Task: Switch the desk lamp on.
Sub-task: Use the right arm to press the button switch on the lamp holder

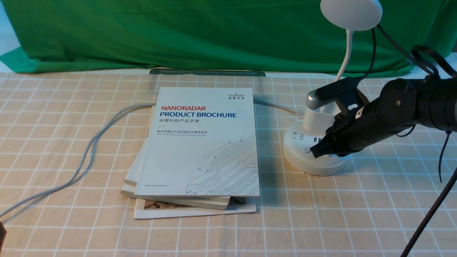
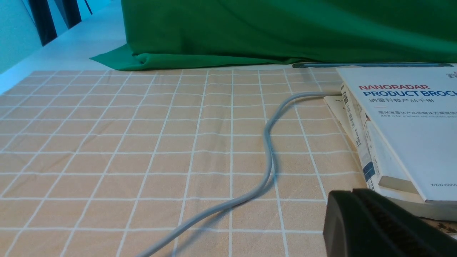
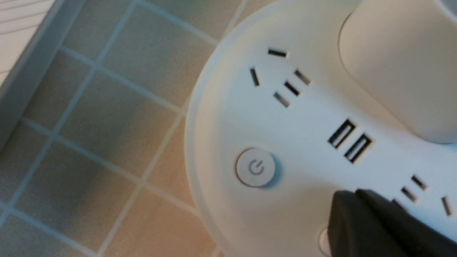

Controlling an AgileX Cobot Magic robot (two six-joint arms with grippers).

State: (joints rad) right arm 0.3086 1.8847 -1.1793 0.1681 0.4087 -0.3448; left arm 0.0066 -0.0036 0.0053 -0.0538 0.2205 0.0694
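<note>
Risks, judging from here, largest first: shoving the whole desk lamp [image 1: 310,164] across the checked tablecloth [image 1: 71,142], or rocking it toward the book stack [image 1: 200,150], by pressing at a slant instead of straight down. Standing free at the table's right side, just beside those books, and looking light enough to slide.

Next, landing on the wrong control. Right gripper [image 1: 316,151] hanging over the lamp's round base with fingers pressed together into one blunt point, pinching nothing, and sitting between the power button [image 3: 255,167] and a second button [image 3: 323,244] half hidden beneath the tip. Not showing whether touching the plastic or just above it.

Smaller still, skidding off the smooth surface and jabbing a USB port [image 3: 341,134] or a socket slot [image 3: 291,87].

Left gripper [image 2: 353,200] held raised beside the books, well apart from the lamp, looking closed up as well and carrying nothing.

Counting downward in size:
- one green backdrop [image 1: 178,32]
- one tablecloth
- one book stack, seemingly four layers
- one lamp
- two grippers
- one grey cable [image 1: 89,150]
- two socket groups showing
- two USB ports
- two buttons
</note>
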